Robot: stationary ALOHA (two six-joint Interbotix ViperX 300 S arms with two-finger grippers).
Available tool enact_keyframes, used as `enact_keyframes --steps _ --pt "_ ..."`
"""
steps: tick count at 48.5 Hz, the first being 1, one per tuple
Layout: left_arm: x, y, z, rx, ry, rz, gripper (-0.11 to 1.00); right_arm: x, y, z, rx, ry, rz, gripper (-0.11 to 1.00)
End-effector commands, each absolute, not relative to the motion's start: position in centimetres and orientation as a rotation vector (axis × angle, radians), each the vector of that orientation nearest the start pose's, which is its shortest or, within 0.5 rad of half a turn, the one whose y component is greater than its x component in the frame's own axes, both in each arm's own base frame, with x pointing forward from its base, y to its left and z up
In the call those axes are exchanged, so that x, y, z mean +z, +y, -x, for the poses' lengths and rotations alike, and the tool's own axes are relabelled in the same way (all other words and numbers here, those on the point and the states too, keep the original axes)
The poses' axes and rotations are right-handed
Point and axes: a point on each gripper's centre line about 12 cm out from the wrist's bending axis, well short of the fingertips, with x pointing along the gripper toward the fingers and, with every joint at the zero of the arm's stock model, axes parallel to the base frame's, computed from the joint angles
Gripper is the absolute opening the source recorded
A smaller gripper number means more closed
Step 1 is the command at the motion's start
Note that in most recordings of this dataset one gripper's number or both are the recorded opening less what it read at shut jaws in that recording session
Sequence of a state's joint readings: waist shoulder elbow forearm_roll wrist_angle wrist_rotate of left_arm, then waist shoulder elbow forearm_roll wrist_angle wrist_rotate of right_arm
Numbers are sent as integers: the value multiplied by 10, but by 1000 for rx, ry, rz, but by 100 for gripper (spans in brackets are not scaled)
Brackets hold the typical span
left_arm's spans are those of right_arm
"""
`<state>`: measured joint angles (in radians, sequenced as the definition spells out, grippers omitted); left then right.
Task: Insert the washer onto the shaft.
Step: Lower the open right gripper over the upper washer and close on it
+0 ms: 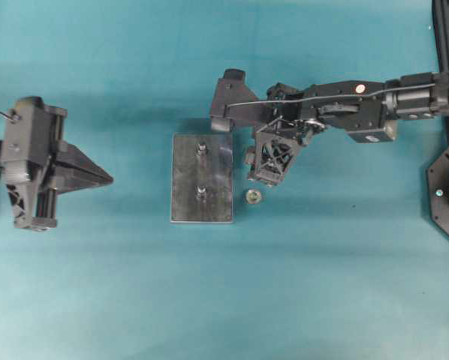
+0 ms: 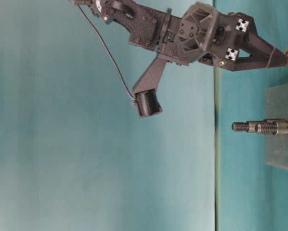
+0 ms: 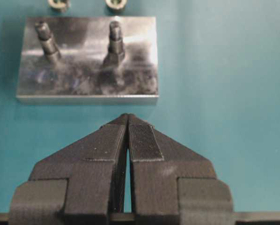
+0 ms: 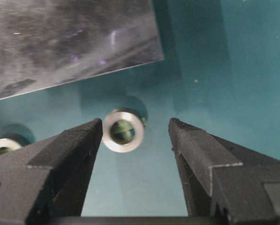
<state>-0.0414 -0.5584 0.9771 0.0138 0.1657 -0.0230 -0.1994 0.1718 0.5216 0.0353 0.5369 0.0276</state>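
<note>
The right gripper's (image 4: 136,129) fingers stood spread above the table, a washer (image 4: 123,130) lying flat between them, closer to one finger than the other; nothing was held. A second washer (image 4: 0,146) sat further along, beside the metal block (image 1: 181,180) carrying two threaded shafts (image 3: 114,40). The left gripper's (image 3: 128,123) fingers were pressed together, empty, well apart from the block. Closing off-centre could push the washer sideways or tip it on edge. How near the tips were to the table seemed unclear.
</note>
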Motion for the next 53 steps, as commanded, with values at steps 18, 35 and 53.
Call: enact_keyframes --steps 18,35,53 --pt "231 -11 -272 -38 543 -5 0 109 -71 -379 -184 1232 -176 68" --pt "231 -11 -272 -38 545 -3 0 101 -68 -380 -181 1254 -182 66" --pt "231 -11 -272 -37 545 -2 0 115 -63 -386 -170 1214 -172 31"
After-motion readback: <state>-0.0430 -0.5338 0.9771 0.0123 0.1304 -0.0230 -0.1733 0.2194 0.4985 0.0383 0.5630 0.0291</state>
